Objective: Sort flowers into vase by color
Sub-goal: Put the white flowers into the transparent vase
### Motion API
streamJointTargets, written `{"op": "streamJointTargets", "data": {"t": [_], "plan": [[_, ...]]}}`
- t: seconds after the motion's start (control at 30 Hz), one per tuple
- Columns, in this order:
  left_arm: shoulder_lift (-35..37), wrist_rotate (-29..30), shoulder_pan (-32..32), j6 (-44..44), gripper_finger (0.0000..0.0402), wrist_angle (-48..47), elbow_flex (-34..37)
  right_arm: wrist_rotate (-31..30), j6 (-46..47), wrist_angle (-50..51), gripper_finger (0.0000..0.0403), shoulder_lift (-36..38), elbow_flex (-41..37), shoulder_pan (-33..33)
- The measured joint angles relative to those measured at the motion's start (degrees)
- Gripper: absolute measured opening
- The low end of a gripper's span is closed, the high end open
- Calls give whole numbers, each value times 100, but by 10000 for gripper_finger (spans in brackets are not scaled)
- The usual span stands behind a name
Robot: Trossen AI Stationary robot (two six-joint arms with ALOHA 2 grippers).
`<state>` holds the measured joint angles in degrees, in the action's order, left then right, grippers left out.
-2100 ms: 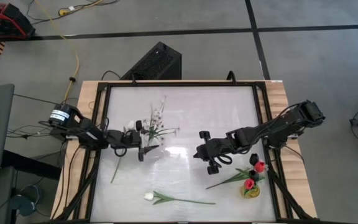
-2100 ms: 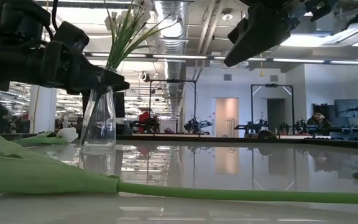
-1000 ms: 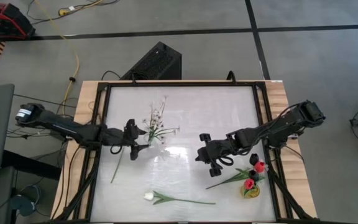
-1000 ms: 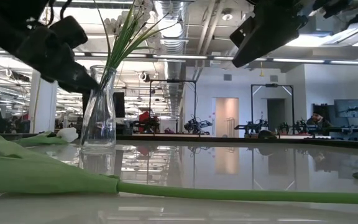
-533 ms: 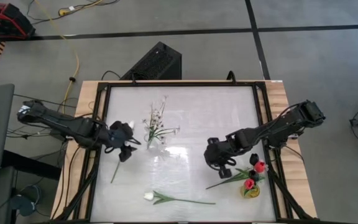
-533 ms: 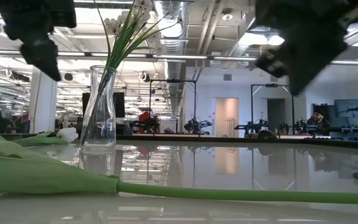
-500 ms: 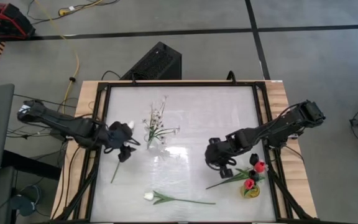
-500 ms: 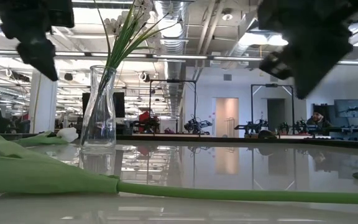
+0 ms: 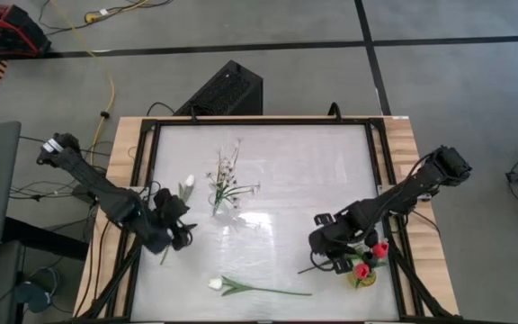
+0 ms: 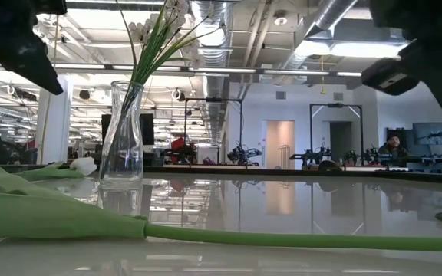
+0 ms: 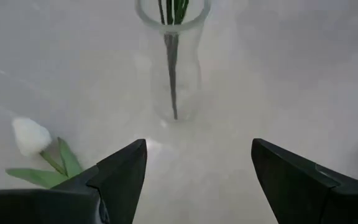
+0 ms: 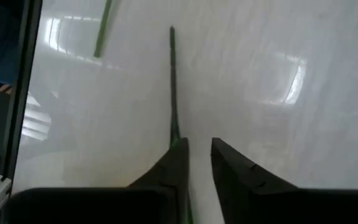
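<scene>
My left jaws (image 9: 174, 229) hang wide open and empty left of the clear vase (image 9: 221, 206), over a white tulip (image 9: 186, 187) on the worktop (image 9: 295, 171). My right jaws (image 9: 331, 252), well right of that vase, are nearly closed above a green stem (image 12: 173, 87); I'd pinch it squarely and lift gently so the head doesn't drag. I count two vases, the second yellow (image 9: 363, 274), two red tulips (image 9: 379, 249) there, another white tulip (image 9: 215, 284), and sprigs in the clear vase.
</scene>
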<state>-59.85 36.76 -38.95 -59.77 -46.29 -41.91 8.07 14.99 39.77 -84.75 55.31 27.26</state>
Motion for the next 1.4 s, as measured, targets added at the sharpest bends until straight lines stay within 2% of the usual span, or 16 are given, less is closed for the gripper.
{"op": "streamJointTargets", "data": {"t": [0.13, 0.4, 0.6, 0.83, 1.03, 1.13, 1.3, 1.37, 1.4], "plan": [[-542, 534, -278, -125, 277, 211, 0, 8, 356, -184, 148, -154, -151, 37], [-1137, 251, -258, -85, 277, 498, -2, 388, 630, -429, 218, -793, -105, -315], [-1144, 209, -254, -101, 277, 587, -2, 1493, 901, -288, 230, -1302, 135, -485], [-1142, 215, -253, -85, 277, 582, -2, 1361, 899, 256, 223, -1810, 227, -102], [-1142, 36, -252, -80, 277, 568, -2, 800, 897, 381, 190, -1843, 213, -37], [-1142, -124, -252, -135, 277, 572, -2, 707, 895, 396, 143, -1686, 195, -104], [-1129, -566, -251, -138, 277, 553, -2, 800, 484, 560, 32, -1253, 175, -319], [-1057, -863, -241, -101, 277, 469, -2, 646, 171, 681, 21, -1006, 326, -446], [-997, -1023, -218, -117, 277, 428, -2, 383, 31, 765, 22, -898, 410, -512]]}}
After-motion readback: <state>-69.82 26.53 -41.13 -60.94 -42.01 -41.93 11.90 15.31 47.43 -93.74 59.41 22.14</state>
